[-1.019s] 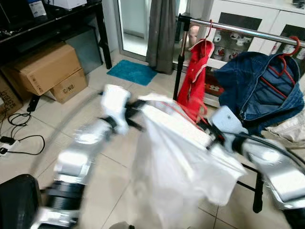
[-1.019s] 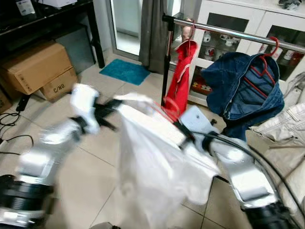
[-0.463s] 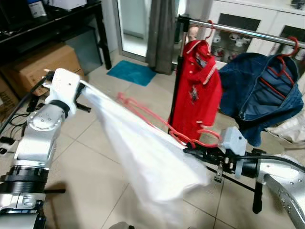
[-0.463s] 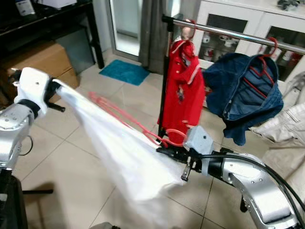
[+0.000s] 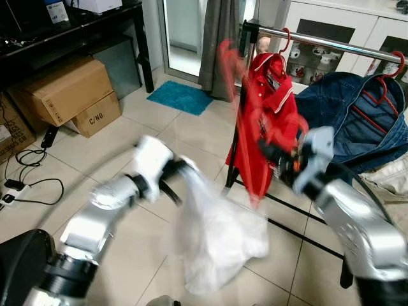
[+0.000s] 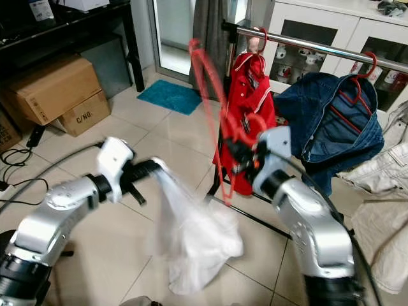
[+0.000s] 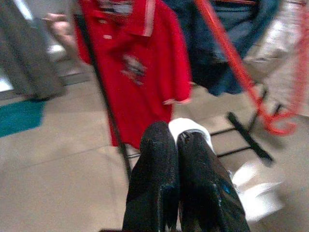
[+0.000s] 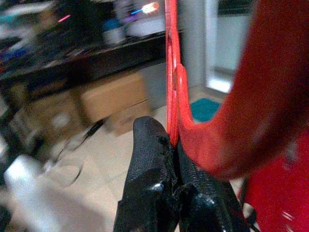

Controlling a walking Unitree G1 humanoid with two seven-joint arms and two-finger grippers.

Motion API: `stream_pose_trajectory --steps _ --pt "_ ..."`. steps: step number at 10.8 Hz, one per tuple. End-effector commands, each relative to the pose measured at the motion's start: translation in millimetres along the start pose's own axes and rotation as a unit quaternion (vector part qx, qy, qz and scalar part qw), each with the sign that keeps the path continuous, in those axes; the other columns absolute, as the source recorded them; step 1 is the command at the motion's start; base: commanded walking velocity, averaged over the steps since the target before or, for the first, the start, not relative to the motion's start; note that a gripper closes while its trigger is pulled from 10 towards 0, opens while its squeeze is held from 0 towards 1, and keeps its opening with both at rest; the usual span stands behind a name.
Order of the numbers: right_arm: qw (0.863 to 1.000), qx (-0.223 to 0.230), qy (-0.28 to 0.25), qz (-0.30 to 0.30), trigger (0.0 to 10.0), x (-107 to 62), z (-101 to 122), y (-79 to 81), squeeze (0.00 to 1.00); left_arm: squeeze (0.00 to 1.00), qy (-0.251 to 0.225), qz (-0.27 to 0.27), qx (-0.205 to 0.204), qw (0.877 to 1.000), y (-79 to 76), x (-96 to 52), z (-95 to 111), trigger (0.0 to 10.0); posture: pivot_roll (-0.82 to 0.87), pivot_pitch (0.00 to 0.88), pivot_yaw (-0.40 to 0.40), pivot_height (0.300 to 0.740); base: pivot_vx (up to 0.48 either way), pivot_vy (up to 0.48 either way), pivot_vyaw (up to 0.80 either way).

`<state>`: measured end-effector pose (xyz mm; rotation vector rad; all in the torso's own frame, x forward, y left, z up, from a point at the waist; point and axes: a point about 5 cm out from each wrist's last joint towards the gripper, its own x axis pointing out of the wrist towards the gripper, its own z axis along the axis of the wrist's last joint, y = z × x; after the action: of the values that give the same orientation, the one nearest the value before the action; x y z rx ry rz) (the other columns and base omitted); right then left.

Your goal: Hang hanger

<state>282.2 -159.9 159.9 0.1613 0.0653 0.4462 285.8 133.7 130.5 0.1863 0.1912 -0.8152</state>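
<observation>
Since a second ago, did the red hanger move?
Yes. The red hanger has swung up, its top now level with the clothes rail, held in the right pincer.

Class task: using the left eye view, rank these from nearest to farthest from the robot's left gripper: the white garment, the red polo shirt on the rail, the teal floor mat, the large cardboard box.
From the left gripper:
1. White garment, pinched in the fingers, hanging just below.
2. Red polo shirt, on the rail, to its right.
3. and 4. Teal floor mat, ahead by the doorway, and the large cardboard box, off to the left: too close to call.
</observation>
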Motion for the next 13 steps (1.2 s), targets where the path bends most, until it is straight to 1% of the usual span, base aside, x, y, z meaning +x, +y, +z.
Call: stream_pose_trajectory --steps 1,2,3,4,5,6,7,8,9,11,12,13 --pt "0.998 0.009 -0.014 -0.066 0.0 1.5 4 -11.0 0.0 0.0 -0.027 -0.023 -0.001 0.999 -7.9 1.3 11 0.0 -0.07 0.0 0.009 0.74 0.0 0.0 0.0" --pt "0.989 0.0 0.01 -0.145 4.4 -0.7 -3 -22.6 0.0 0.0 -0.041 0.013 -0.031 0.999 -5.5 -3.2 10 0.0 -0.07 0.0 0.012 0.74 0.0 0.0 0.0" --pt "0.988 -0.01 0.039 -0.147 10.0 -5.3 -14 -24.5 0.0 0.0 -0.054 0.092 -0.072 0.992 6.7 -9.5 6 0.0 -0.07 0.0 0.012 0.74 0.0 0.0 0.0" --pt "0.987 -0.005 0.055 -0.154 10.0 -9.4 -21 -24.1 0.0 0.0 -0.073 0.14 -0.11 0.981 14.8 -13.2 5 0.0 -0.07 0.0 0.014 0.74 0.0 0.0 0.0" --pt "0.979 0.011 0.053 -0.198 10.0 -16.4 -28 -25.8 0.0 0.0 -0.075 0.16 -0.144 0.974 15.4 -15.5 0 10.0 -0.07 0.0 0.018 0.74 0.0 0.0 -0.8" --pt "0.967 -0.004 0.035 -0.251 10.0 -20.3 -27 -28.1 0.0 0.0 -0.083 0.212 -0.139 0.964 16.2 -14.6 0 10.0 -0.07 0.0 0.025 0.74 0.0 0.0 -0.8" --pt "0.96 -0.025 0.022 -0.278 10.0 -19.4 -25 -30.5 0.0 0.0 -0.095 0.258 -0.135 0.952 21.2 -14.2 1 10.0 -0.07 0.0 0.026 0.74 0.0 0.0 -0.8" --pt "0.953 -0.033 0.001 -0.301 10.0 -15.8 -20 -32.8 0.0 0.0 -0.122 0.281 -0.123 0.944 24.1 -11.7 4 10.0 -0.06 0.0 0.02 0.74 0.0 0.0 -0.8" --pt "0.954 -0.022 0.007 -0.299 10.0 -12.2 -19 -31.9 0.0 0.0 -0.121 0.292 -0.12 0.941 22.8 -9.3 7 10.0 -0.05 0.0 0.011 0.74 0.0 0.0 -0.8" --pt "0.958 -0.013 0.019 -0.287 10.0 -11.0 -25 -30.3 0.0 0.0 -0.126 0.303 -0.105 0.939 24.4 -12.3 9 10.0 -0.05 0.0 -0.001 0.74 0.0 0.0 -0.8" --pt "0.955 0.013 0.022 -0.296 10.0 -12.1 -29 -29.9 0.0 0.0 -0.122 0.312 -0.099 0.937 23.5 -16.1 7 10.0 -0.04 0.0 -0.004 0.74 0.0 0.0 -0.8" --pt "0.955 -0.012 0.028 -0.295 10.0 -13.4 -31 -28.1 0.0 0.0 -0.104 0.304 -0.088 0.943 19.7 -19.0 3 10.0 -0.04 0.0 -0.001 0.74 0.0 0.0 -0.8"
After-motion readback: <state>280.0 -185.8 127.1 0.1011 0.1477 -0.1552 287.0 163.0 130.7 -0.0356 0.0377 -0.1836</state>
